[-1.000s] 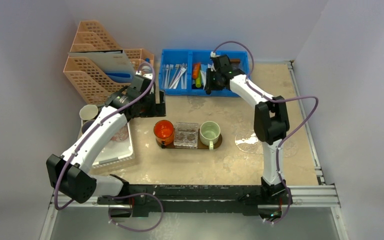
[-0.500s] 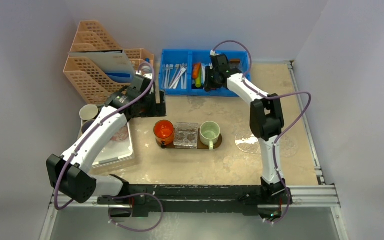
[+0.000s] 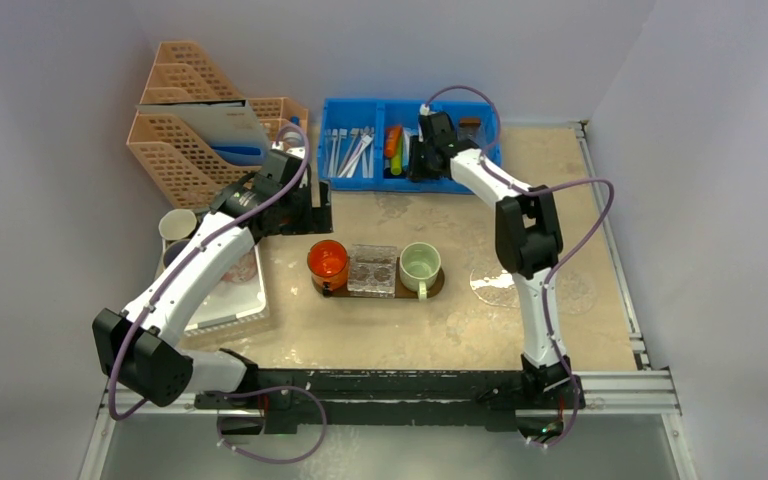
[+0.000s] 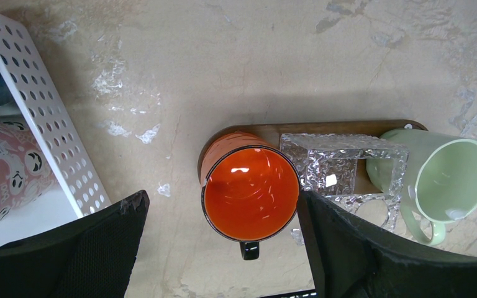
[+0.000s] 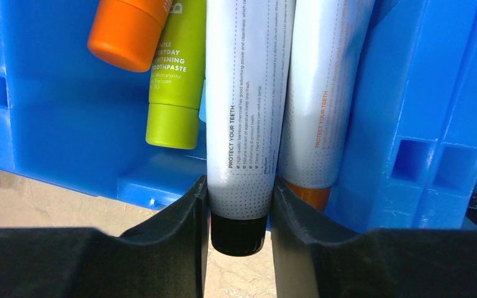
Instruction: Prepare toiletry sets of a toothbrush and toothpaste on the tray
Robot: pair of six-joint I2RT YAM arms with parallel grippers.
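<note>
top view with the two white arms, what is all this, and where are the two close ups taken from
Those are robot arms, left and right, bolted to the table's near edge; that view looks down from above and behind them. The close-ups come from a camera on each wrist, so the black shapes are the arm's own fingers. The left gripper is open and empty; its camera sees a brown wooden tray carrying an orange mug, a clear glass dish and a green mug. The right gripper, inside a blue bin, grips a white-grey toothpaste tube with a black cap.
</note>
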